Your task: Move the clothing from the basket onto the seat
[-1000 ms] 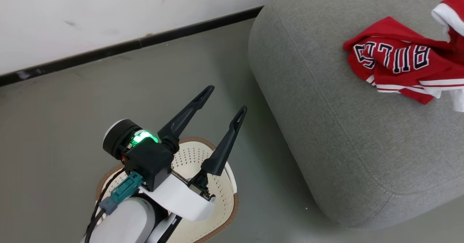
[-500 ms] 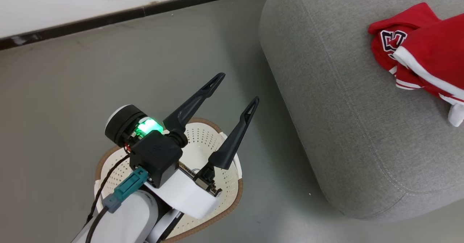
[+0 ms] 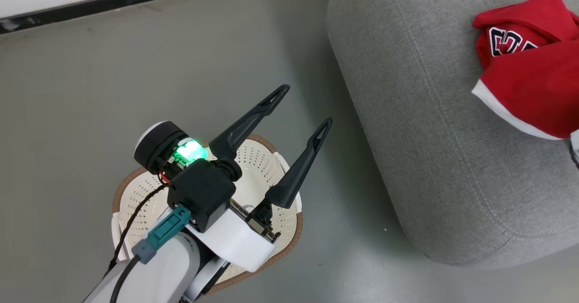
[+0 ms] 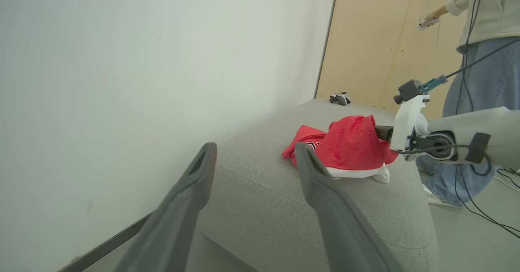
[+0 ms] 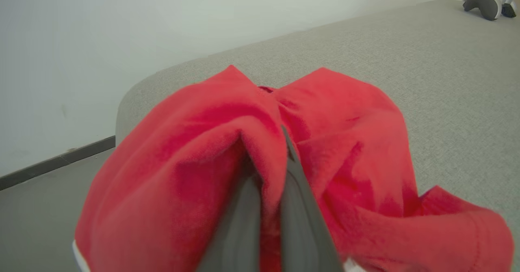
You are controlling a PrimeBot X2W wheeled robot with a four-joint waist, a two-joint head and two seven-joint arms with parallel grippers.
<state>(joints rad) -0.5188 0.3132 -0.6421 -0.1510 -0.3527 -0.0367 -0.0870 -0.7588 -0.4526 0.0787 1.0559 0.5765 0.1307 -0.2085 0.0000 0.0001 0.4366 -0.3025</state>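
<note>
My left gripper [image 3: 306, 105] is open and hovers over the cream basket [image 3: 253, 167], which stands on the floor; the arm hides much of the basket, and what shows of its inside is bare plastic. On the grey seat [image 3: 429, 135] lies the lettered red garment [image 3: 511, 40]. Another part of it, with white trim [image 3: 533, 86], hangs draped over the lettered part. My right gripper [image 5: 270, 170] is shut on that same garment [image 5: 203, 150], just above the seat [image 5: 406, 61]. In the left wrist view, the right arm [image 4: 410, 121] holds the red bundle [image 4: 353, 142] over the seat [image 4: 264, 199].
A white wall with a black skirting [image 3: 90, 7] runs behind the grey floor. A game controller [image 4: 340, 98] lies at the seat's far end. A person [image 4: 483, 40] stands beyond the seat, with cables on the floor.
The head camera has shifted. The held part of the red garment has come down and now covers most of the lettering. The left gripper stays open over the basket.
</note>
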